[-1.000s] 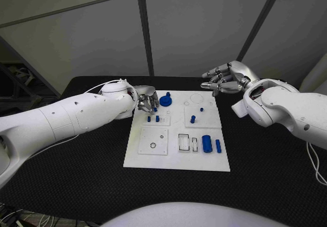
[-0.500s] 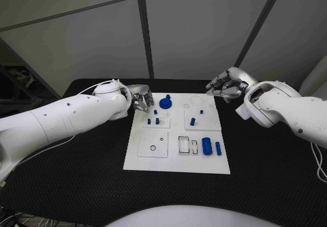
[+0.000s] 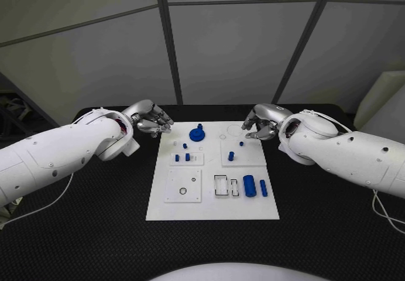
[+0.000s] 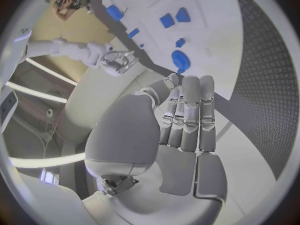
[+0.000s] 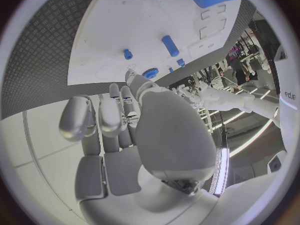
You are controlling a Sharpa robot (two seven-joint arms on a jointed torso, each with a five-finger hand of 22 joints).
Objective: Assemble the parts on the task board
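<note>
The white task board [image 3: 211,202] lies in the middle of the table. On it are a blue round knob [image 3: 196,134], small blue pegs [image 3: 182,157], a peg [image 3: 230,156] in the right block, and a thick blue cylinder [image 3: 249,185] beside a thin one [image 3: 263,187]. My left hand [image 3: 150,123] hovers off the board's far left corner, fingers loosely bent and holding nothing. My right hand [image 3: 260,122] hovers at the far right corner, likewise holding nothing. The left wrist view shows the left hand [image 4: 184,120] and the knob [image 4: 181,61]. The right wrist view shows the right hand [image 5: 119,130] and the board [image 5: 144,25].
The black table [image 3: 76,222] spreads around the board, with bare room on both sides and in front. Grey wall panels [image 3: 227,52] stand behind the table's far edge. A rectangular slot [image 3: 220,183] and a round hole [image 3: 183,191] sit in the board's near half.
My left hand has drawn back from over the pegs to beside the board's far left corner. My right hand has come in nearer the far right corner. The camera has shifted.
</note>
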